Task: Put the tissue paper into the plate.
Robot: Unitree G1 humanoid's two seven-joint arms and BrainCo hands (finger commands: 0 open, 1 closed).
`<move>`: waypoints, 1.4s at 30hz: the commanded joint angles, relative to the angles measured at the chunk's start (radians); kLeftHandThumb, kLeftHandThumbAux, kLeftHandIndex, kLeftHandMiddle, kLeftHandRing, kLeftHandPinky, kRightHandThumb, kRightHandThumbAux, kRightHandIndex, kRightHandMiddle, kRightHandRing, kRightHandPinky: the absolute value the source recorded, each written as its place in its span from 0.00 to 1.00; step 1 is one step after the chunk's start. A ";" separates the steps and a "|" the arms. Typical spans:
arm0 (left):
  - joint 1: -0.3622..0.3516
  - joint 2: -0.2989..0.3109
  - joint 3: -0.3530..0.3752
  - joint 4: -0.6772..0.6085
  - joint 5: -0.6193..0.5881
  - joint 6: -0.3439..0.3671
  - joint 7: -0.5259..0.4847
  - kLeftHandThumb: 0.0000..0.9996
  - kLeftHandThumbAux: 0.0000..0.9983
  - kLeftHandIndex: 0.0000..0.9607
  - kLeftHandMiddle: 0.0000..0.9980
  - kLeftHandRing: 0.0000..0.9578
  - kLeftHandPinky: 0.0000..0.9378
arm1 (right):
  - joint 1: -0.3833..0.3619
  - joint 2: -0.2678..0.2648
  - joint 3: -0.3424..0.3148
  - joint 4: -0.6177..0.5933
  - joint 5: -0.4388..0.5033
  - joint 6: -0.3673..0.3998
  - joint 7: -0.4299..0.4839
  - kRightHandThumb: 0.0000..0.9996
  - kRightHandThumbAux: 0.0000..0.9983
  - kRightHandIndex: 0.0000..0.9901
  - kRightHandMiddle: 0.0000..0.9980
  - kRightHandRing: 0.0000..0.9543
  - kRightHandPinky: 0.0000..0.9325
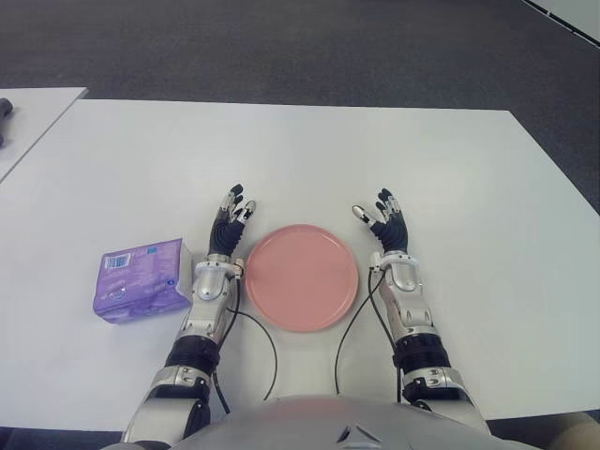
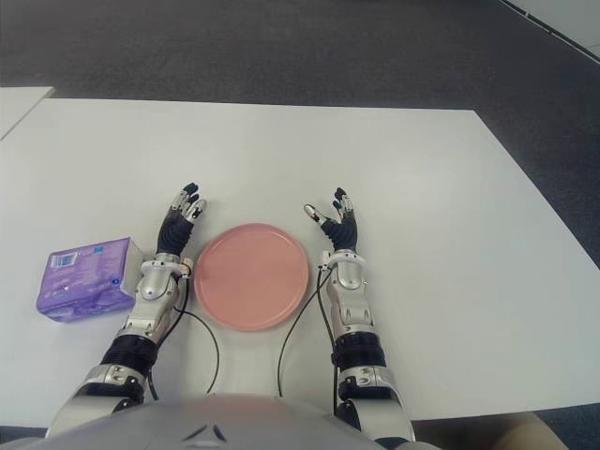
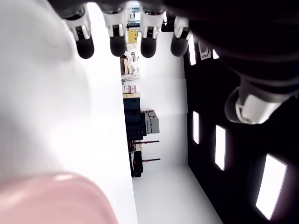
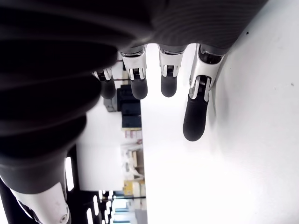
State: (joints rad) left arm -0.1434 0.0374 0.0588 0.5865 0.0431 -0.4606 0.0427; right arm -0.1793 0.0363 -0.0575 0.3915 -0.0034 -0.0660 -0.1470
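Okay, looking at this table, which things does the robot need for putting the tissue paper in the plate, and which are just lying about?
Needed:
- purple tissue pack, on the table left of the left hand
- pink plate, empty, between the hands
- left hand, open, nearest the pack
- right hand, open, right of the plate

Lying about:
- dark object on the neighbouring table at far left
- white table itself, only the surface

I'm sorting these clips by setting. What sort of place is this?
Probably an office or lab room. A plain white table stands on dark carpet, the left wrist view shows long ceiling lights and stacked equipment, and only a pink plate and a tissue pack are laid out.
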 commanded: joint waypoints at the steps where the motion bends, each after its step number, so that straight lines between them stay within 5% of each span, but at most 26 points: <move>1: -0.013 0.013 -0.010 -0.001 0.002 -0.003 -0.021 0.00 0.41 0.00 0.00 0.00 0.00 | 0.033 0.016 -0.001 0.045 0.001 0.066 -0.009 0.16 0.78 0.00 0.00 0.00 0.06; 21: -0.096 0.266 -0.026 -0.624 0.058 0.226 -0.218 0.00 0.45 0.00 0.00 0.00 0.00 | 0.041 0.028 0.001 0.044 0.005 0.067 -0.012 0.16 0.71 0.00 0.00 0.00 0.04; 34: -0.232 0.339 -0.046 -0.675 0.082 0.294 -0.278 0.01 0.45 0.00 0.00 0.00 0.00 | 0.033 0.034 0.001 0.065 -0.001 0.071 -0.023 0.18 0.70 0.00 0.00 0.00 0.03; 42: -0.316 0.394 -0.046 -0.659 0.064 0.272 -0.350 0.00 0.46 0.00 0.00 0.00 0.00 | 0.034 0.031 0.001 0.073 0.004 0.059 -0.010 0.18 0.73 0.00 0.00 0.00 0.02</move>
State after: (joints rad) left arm -0.4430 0.4159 0.0196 -0.0820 0.1177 -0.1854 -0.2756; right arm -0.1999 0.0581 -0.0565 0.4077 -0.0044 -0.0500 -0.1630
